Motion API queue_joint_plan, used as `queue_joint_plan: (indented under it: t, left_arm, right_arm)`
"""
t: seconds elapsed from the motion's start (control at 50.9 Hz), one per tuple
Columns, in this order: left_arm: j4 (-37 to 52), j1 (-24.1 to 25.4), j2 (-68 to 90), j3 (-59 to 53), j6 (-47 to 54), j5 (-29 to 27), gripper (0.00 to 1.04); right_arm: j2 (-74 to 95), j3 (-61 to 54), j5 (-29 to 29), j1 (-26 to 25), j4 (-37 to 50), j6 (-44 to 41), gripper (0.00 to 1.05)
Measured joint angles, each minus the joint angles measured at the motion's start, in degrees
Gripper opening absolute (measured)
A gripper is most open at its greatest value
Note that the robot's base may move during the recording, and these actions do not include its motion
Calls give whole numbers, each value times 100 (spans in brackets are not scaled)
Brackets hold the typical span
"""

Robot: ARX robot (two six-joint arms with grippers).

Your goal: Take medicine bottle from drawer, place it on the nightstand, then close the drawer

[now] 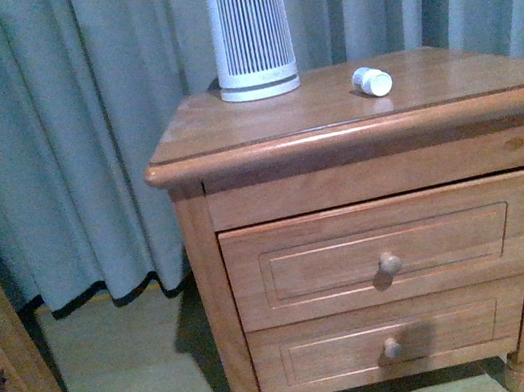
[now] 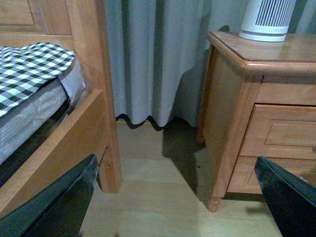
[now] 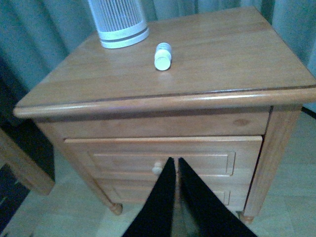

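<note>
Where the medicine bottle [image 1: 372,81] lies on its side on the nightstand [image 1: 260,125] top, near the ribbed appliance [image 1: 250,28], the drawer [image 1: 383,248] sits nearly shut. Right gripper [image 3: 176,165] closed, empty, before the knob [image 3: 157,169]. Left gripper [image 2: 173,197] spread wide, empty.

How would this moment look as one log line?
medicine bottle: lying on nightstand | drawer: closed | left hand: open | right hand: shut
</note>
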Motion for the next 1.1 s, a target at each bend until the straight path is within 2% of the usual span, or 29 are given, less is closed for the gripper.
queue_joint_plan:
  t: [0.118, 0.196, 0.295, 0.314, 0.334, 0.353, 0.412, 0.491, 0.609, 0.726, 1.099]
  left_arm:
    - [0, 0, 0, 0, 0, 0, 98]
    - [0, 0, 0, 0, 0, 0, 98]
    - [0, 0, 0, 0, 0, 0, 98]
    - [0, 0, 0, 0, 0, 0, 98]
    - [0, 0, 0, 0, 0, 0, 98]
    - [0, 0, 0, 0, 0, 0, 98]
    - [0, 0, 0, 0, 0, 0, 98]
    - [0, 0, 0, 0, 0, -2, 98]
    - [-2, 0, 0, 0, 0, 0, 98]
    - [-2, 0, 0, 0, 2, 0, 98]
    - [-2, 0, 0, 0, 2, 0, 98]
  right_arm:
    - [-1932, -664, -229, -179, -1080, 2, 30]
    - [-3482, -1047, -616, -527, -2170, 2, 46]
    - [-4544, -1405, -824, -876, -2216, -50, 62]
    - [-4725, -1528, -767, -951, -2103, -173, 66]
    - [-4870, -1668, -507, -911, -2061, -304, 67]
    - [-5003, -1827, -15, -708, -2092, -466, 62]
    - [-5375, -2417, 627, -229, -2004, -702, 48]
    - [-5877, -3119, 761, -131, -1956, -833, 29]
    - [-5958, -3121, 780, -111, -1917, -911, 2]
    - [-5960, -3121, 778, -111, -1917, -929, 3]
    - [-5960, -3121, 780, -111, -1917, -942, 68]
